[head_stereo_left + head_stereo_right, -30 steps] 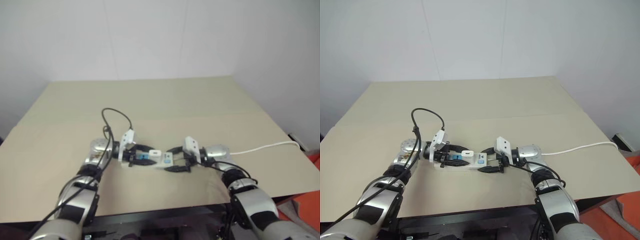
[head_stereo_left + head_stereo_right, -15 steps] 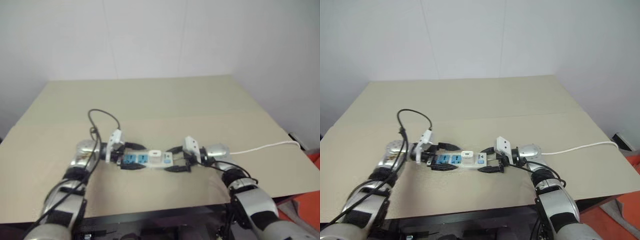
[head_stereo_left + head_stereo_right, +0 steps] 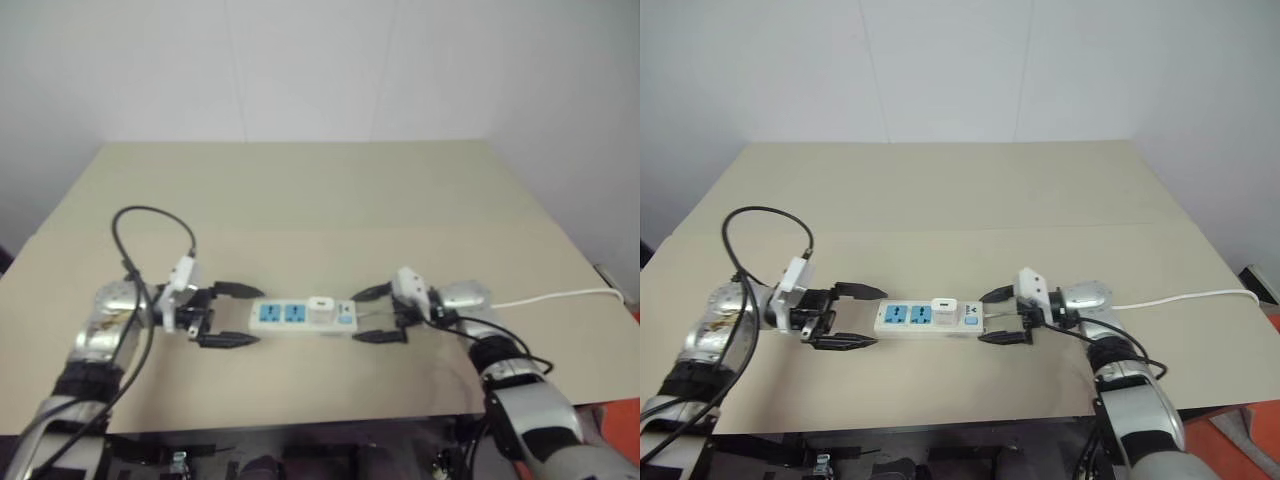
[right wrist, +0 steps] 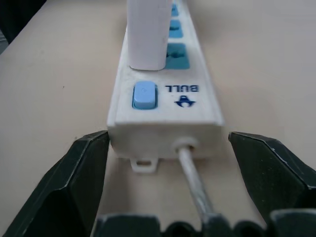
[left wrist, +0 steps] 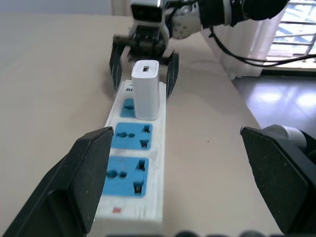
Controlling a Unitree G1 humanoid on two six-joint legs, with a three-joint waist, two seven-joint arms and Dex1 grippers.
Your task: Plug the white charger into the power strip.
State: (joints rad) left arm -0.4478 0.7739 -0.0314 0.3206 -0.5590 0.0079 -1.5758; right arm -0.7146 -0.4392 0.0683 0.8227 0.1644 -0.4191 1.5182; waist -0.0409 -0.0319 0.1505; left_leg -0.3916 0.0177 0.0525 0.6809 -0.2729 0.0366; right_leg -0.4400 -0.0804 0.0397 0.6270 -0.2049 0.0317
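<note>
The power strip (image 3: 285, 315) lies flat near the table's front edge, its blue socket faces up. The white charger (image 3: 321, 307) stands upright in the socket nearest the strip's switch end. My left gripper (image 3: 235, 314) is open, just off the strip's left end, with nothing between its fingers. My right gripper (image 3: 367, 315) is open at the cord end, its fingertips on either side of the strip's end, with a gap on each side. In the right wrist view the charger (image 4: 146, 34) rises behind the blue switch (image 4: 144, 95). In the left wrist view the charger (image 5: 145, 89) stands past two free sockets.
The strip's thin white cord (image 3: 560, 297) runs off to the table's right edge. A black cable (image 3: 150, 215) loops above my left wrist. The tan table (image 3: 300, 200) stretches back to a white wall.
My left gripper has opened and drawn back to the left, off the strip. My right gripper has slid right to the strip's cord end. The charger stays standing in its socket.
</note>
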